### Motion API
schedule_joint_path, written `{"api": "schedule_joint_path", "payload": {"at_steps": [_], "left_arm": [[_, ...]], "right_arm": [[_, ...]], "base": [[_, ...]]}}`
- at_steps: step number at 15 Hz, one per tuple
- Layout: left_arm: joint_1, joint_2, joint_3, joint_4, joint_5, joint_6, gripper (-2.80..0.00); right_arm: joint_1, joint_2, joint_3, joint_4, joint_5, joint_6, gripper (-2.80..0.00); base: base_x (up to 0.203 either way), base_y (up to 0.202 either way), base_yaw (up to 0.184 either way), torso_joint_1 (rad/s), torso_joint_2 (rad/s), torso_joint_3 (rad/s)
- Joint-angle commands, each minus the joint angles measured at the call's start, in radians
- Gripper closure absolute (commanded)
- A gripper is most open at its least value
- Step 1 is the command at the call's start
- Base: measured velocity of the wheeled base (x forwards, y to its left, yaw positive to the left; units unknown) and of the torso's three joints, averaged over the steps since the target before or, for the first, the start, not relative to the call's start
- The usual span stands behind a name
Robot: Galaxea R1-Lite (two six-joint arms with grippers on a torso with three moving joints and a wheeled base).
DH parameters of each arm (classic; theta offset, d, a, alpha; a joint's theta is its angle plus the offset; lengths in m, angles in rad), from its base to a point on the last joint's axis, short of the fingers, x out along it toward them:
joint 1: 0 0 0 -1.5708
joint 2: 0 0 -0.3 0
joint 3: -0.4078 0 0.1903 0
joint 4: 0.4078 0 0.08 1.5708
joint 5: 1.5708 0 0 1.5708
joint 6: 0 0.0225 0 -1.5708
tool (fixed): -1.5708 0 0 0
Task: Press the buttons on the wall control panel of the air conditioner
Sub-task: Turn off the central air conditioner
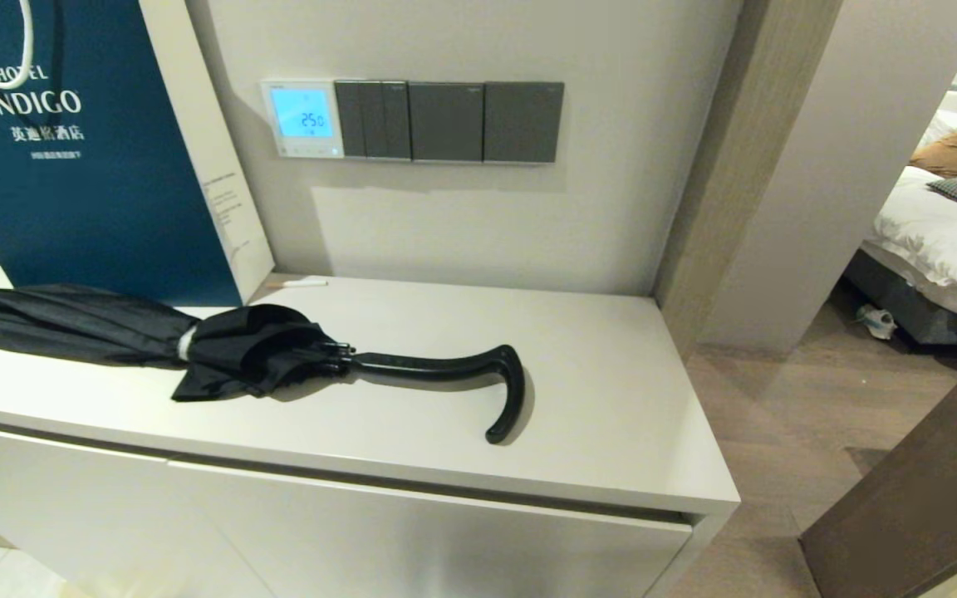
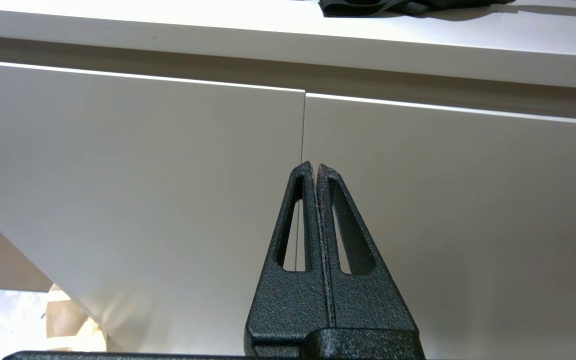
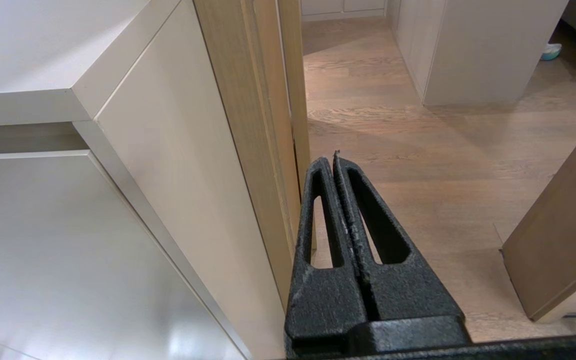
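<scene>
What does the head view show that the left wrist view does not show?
Only the head view shows the wall control panel with its lit blue screen, the buttons below it, the dark grey switch plates and the blue paper bag. Only the left wrist view shows the left gripper, shut, low before the cabinet doors. Both show the white cabinet top and part of the black umbrella.

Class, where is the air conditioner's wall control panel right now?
In the head view, the air conditioner's wall control panel is on the wall, left of the dark grey switch plates, above the cabinet top.
</scene>
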Motion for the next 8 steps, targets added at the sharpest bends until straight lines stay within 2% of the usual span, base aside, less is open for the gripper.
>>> {"api": "schedule_joint_path", "payload": {"at_steps": [1,8], "left_arm": [[0.0,0.001,0.0,0.0,0.001,0.001,0.0],[0.0,0.001,0.0,0.0,0.001,-0.001,0.0]], "right_arm": [[0.0,0.001,0.002,0.0,0.0,0.0,0.0],[0.0,0.001,0.002,0.0,0.0,0.0,0.0]], "base": [[0.0,0.0,0.0,0.0,0.0,0.0],[0.0,0.0,0.0,0.0,0.0,0.0]]}}
